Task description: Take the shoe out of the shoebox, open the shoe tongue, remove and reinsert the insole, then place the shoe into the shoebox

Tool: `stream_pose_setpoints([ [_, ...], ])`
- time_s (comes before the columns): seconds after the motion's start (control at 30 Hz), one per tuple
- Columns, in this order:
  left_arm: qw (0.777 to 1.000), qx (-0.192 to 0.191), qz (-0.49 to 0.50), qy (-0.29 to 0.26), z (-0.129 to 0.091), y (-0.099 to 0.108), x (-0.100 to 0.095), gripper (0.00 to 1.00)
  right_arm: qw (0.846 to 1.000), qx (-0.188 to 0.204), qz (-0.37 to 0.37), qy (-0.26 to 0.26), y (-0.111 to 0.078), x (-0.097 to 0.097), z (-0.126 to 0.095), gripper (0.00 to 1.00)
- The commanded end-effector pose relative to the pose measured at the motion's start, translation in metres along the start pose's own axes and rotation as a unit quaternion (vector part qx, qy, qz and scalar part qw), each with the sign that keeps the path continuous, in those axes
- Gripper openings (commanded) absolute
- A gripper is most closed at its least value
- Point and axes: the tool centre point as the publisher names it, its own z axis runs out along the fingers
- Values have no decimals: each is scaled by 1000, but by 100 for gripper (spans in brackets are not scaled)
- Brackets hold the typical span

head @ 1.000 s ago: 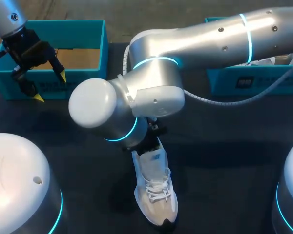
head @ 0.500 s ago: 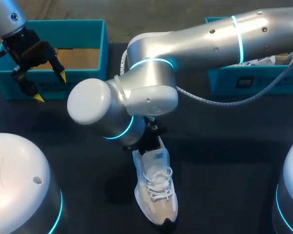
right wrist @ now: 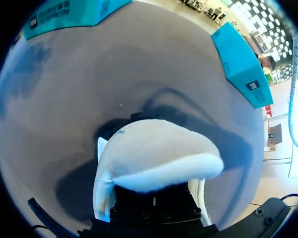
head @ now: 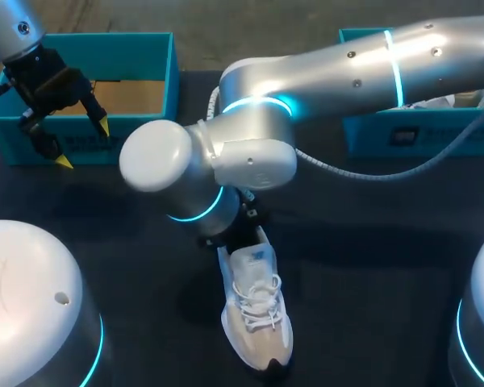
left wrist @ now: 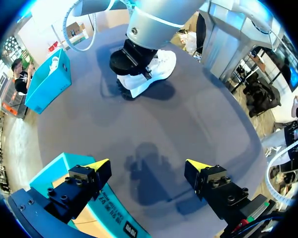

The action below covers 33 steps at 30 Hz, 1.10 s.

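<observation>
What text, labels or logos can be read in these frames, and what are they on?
No text here is readable.
Left shoebox, front wall: dark printed label, too blurred to read.
Right shoebox, front wall: dark label, too blurred to read.
Shoe, tongue: small blue mark, too small to read.

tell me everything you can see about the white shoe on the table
The shoe is a white sneaker with white laces, a cream toe and a dark sole edge at the tip. It stands on its sole on the dark table, outside the left shoebox and right shoebox, toe toward the robot. Its heel end is hidden under the right arm; whether it is gripped cannot be seen. In the right wrist view, a padded white part of it fills the foreground.
</observation>
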Motion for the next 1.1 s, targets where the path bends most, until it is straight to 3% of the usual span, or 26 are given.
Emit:
stream_pose_setpoints([
  [0.03,1000,-2,0,1,-1,0,0,100,979,-19,204,4,-7,3,-3,0],
  [0.27,1000,-2,0,1,-1,0,0,100,978,-45,201,-16,-6,-5,-36,0],
  [0.43,1000,-2,0,1,-1,0,0,100,978,-53,202,-24,-8,-8,-45,0],
  [0.63,1000,-2,0,1,-1,0,0,100,978,-35,206,21,-10,-9,-33,0],
  [0.83,1000,-2,0,1,-1,0,0,100,972,-3,210,102,-15,-8,-15,0],
  [1.1,1000,-2,0,1,-1,0,0,100,968,33,204,141,-17,2,-3,0],
])
